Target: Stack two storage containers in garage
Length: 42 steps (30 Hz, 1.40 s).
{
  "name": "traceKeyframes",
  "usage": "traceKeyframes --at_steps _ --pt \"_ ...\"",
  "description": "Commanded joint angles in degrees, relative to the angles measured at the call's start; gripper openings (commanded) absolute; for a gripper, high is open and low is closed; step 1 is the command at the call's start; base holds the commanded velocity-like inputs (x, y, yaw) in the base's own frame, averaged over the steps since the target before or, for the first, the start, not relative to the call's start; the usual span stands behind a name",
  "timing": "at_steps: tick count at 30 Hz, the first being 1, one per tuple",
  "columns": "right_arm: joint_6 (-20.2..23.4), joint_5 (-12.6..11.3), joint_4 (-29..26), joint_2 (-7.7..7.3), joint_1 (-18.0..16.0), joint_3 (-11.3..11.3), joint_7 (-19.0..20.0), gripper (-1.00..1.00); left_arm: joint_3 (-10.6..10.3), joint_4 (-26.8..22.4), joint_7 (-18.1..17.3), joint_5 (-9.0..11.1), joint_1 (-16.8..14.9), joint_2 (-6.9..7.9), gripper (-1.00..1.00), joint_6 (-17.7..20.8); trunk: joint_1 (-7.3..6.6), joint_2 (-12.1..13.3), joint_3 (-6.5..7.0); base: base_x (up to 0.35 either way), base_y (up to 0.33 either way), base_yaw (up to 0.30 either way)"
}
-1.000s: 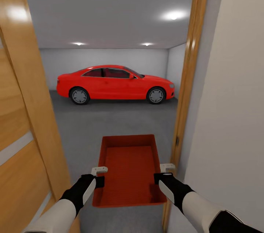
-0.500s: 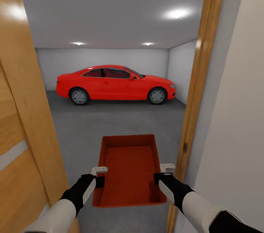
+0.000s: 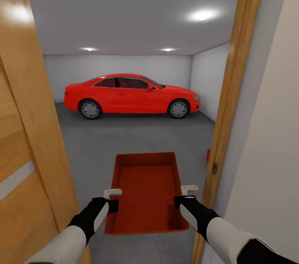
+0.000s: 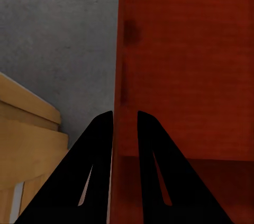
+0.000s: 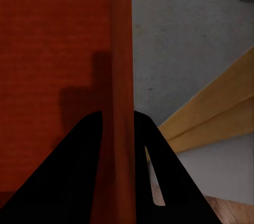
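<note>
I hold one orange-red storage container (image 3: 147,189) level in front of me, in the doorway to the garage. My left gripper (image 3: 112,199) is shut on its left wall and my right gripper (image 3: 182,196) on its right wall. In the left wrist view the black fingers (image 4: 100,144) straddle the container's wall (image 4: 190,65). The right wrist view shows the same grip (image 5: 120,118) on the other wall (image 5: 53,38). The bin is empty. The garage's dark grey floor (image 3: 124,139) lies ahead. A small orange-red patch (image 3: 208,155) peeks past the right door jamb; I cannot tell what it is.
A red car (image 3: 131,94) is parked across the far end of the garage. An open wooden door (image 3: 25,131) stands close on my left, and the wooden door jamb (image 3: 232,89) and a white wall (image 3: 270,151) close on my right.
The view has moved forward through the doorway: the right jamb has slid right, showing more of the garage's right wall and the orange-red patch. Both grips on the container are unchanged.
</note>
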Motion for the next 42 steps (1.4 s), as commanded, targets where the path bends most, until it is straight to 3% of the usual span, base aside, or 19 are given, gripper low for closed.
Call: traceKeyframes --at_steps 1,9,10,11,17,24,42 --pt "0.35 -1.39 0.03 -0.05 -0.06 -0.02 -0.52 -1.0 -0.43 -0.25 2.12 -1.63 0.02 1.37 -1.0 0.33 0.02 -0.05 -0.02 0.001 0.003 0.0" --pt "0.35 -1.39 0.03 -0.05 -0.06 -0.04 -0.52 -1.0 -0.43 -0.25 2.17 -1.64 0.03 1.37 -1.0 0.33 0.02 -0.05 -0.02 0.0 0.0 0.0" --pt "0.35 -0.64 0.03 -0.04 -0.06 0.13 -0.52 -1.0 -0.34 -0.26 0.71 0.26 0.02 0.33 -1.0 0.23 0.02 -0.06 -0.03 0.0 0.0 0.0" --pt "0.19 -0.32 0.0 -0.01 -0.06 0.05 -0.52 -1.0 -0.35 -0.29 0.76 0.88 -0.01 0.46 -1.0 0.23 0.02 -0.06 -0.03 0.0 0.0 0.0" --pt "-0.17 -0.77 -0.05 -0.07 -0.06 0.22 -0.52 -1.0 -0.92 -0.33 1.21 2.52 -0.06 0.72 -1.0 0.24 0.02 -0.06 -0.03 0.0 0.0 0.0" --pt "-0.56 -1.57 -0.06 -0.21 -0.06 1.38 -0.52 -1.0 -0.76 -0.34 1.16 1.81 -0.06 0.57 -1.0 0.24 0.02 -0.06 -0.03 0.082 0.0 0.0" --pt "-0.6 -2.0 -0.06 -0.21 -0.06 1.81 -0.52 -1.0 -0.85 -0.17 1.16 1.95 -0.06 0.61 -1.0 0.24 0.02 -0.06 -0.03 0.313 0.0 0.0"
